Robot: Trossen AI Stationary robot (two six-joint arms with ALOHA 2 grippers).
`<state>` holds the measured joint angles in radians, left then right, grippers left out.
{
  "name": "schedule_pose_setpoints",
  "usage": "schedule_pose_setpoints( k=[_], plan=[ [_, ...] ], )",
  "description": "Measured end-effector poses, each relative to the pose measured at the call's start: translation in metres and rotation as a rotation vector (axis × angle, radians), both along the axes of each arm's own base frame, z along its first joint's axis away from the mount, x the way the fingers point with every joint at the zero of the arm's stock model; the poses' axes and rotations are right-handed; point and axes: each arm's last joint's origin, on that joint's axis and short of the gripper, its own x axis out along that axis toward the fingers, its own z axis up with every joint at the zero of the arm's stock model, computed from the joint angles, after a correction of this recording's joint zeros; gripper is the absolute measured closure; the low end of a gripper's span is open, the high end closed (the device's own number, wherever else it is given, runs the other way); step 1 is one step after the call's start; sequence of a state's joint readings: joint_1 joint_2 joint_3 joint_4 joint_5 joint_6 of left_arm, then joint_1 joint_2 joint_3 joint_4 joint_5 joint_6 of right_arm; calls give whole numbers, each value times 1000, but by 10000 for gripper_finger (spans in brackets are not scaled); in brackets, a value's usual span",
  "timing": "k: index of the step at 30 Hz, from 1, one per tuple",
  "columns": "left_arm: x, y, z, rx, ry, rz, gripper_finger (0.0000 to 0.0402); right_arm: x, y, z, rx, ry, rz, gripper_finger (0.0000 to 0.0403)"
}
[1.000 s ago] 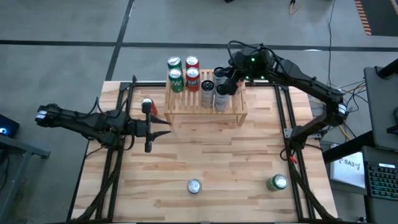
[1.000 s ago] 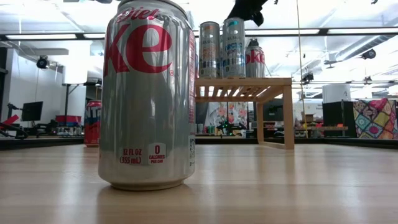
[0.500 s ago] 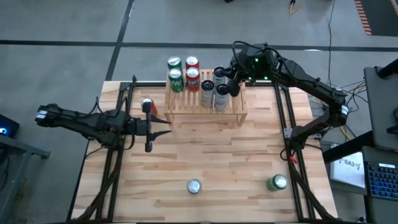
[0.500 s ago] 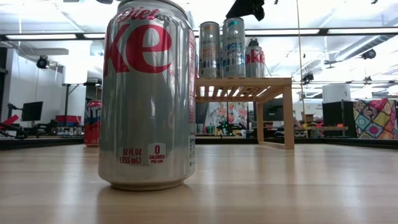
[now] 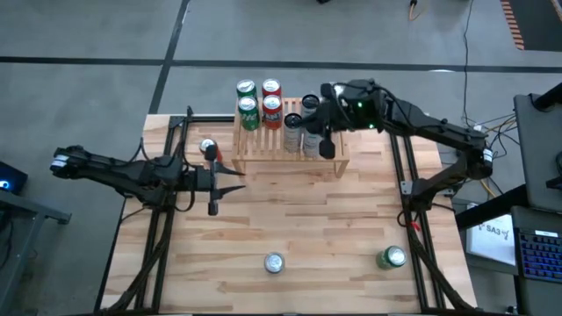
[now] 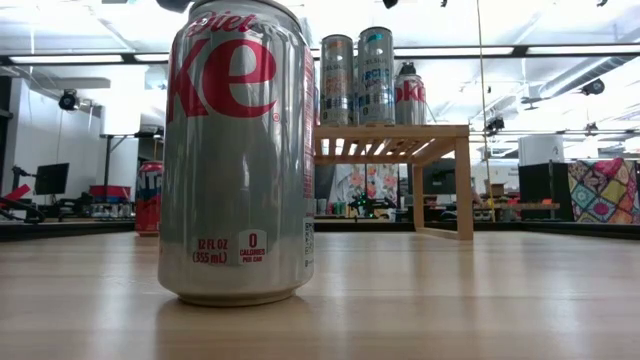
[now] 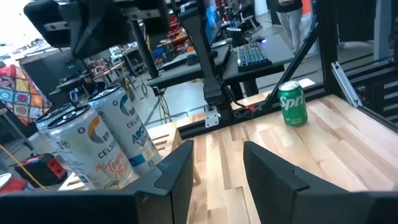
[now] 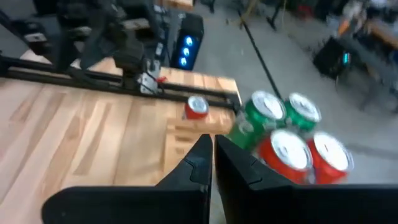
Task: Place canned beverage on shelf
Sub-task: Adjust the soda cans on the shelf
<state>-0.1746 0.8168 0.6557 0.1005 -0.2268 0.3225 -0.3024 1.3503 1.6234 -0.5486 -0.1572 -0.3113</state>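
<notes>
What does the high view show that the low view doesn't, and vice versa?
High view only: both arms, the left tool high over the table's left side, the right tool shut and empty over the shelf's right end; two green cans and two red cans on the shelf; a green can at the front right.

Low view only: the "Diet" lettering on the near silver can, and the room behind.

Both: the shelf, the tall pale cans on it, a red can left of the shelf, and the wood table.
</notes>
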Motion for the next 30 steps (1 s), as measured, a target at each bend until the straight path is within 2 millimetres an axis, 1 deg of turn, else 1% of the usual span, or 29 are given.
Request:
schedule_pose_setpoints(
  k=[2,5,10,15,21,25,27,30],
  plan=[
    [1,0,0,-2,-5,0,277,2,4,-3,-35,-35,24,394],
    [3,-1,0,-3,-14,0,277,-1,5,-9,-67,-54,36,394],
    [4,0,-1,-1,-11,23,277,-11,-12,-15,-70,-43,-32,394],
    [4,2,1,0,-22,83,277,-25,-44,-17,-65,-40,-151,394],
    [4,2,4,-5,-61,89,277,-35,-90,-25,-64,-36,-287,394],
    [4,2,5,-5,-64,89,277,-38,-118,-39,-22,-10,-283,394],
    [4,2,5,-7,-65,89,277,-40,-131,-43,-3,-8,-280,394],
    [4,2,5,-9,-65,89,277,-43,-144,-46,26,-15,-248,394]
  ],
)
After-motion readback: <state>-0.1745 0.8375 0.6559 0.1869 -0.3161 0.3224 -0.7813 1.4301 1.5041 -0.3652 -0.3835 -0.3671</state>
